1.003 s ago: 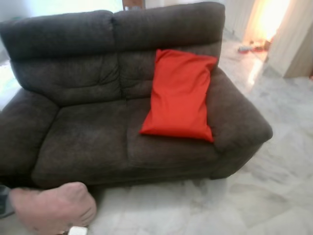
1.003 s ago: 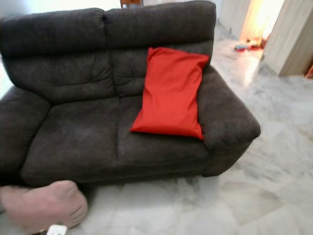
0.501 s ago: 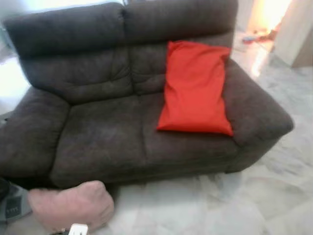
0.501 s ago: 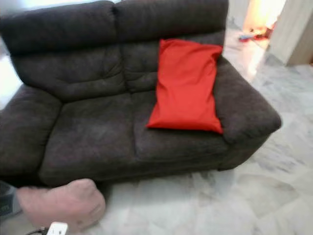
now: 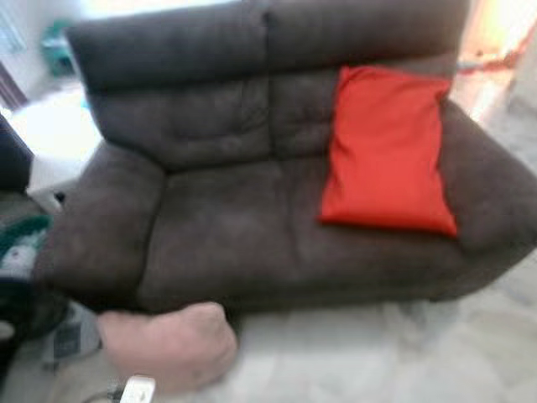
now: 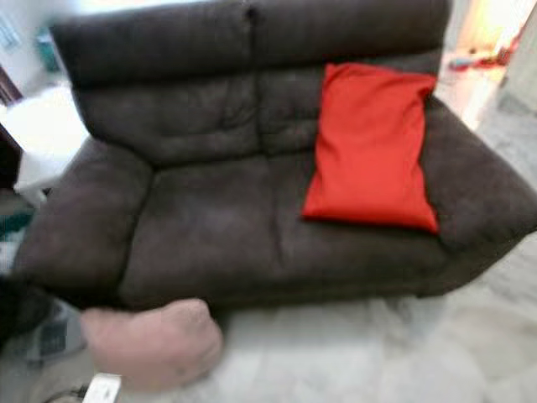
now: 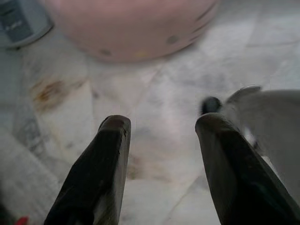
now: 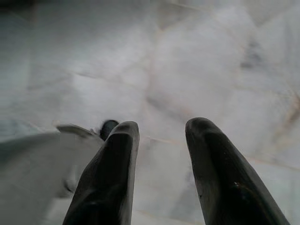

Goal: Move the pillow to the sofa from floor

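Observation:
A pink pillow [image 5: 168,348] lies on the marble floor in front of the left end of a dark brown sofa [image 5: 226,218]. A red pillow [image 5: 386,151] leans against the sofa's back on the right seat. In the left wrist view my left gripper [image 7: 161,124] hangs open over the bare floor, with the pink pillow [image 7: 131,28] a short way ahead of its fingertips. My right gripper [image 8: 161,126] is also open above the floor tiles, holding nothing.
A white low table [image 5: 50,138] and dark and teal clutter [image 5: 21,252] stand left of the sofa. A grey patterned item [image 5: 71,336] lies on the floor beside the pink pillow. Pale marble floor [image 5: 403,353] stretches to the right. The head views are blurred.
The whole picture has shifted right, so the camera has turned left. The sofa and both pillows keep their places; the pink pillow now shows more fully.

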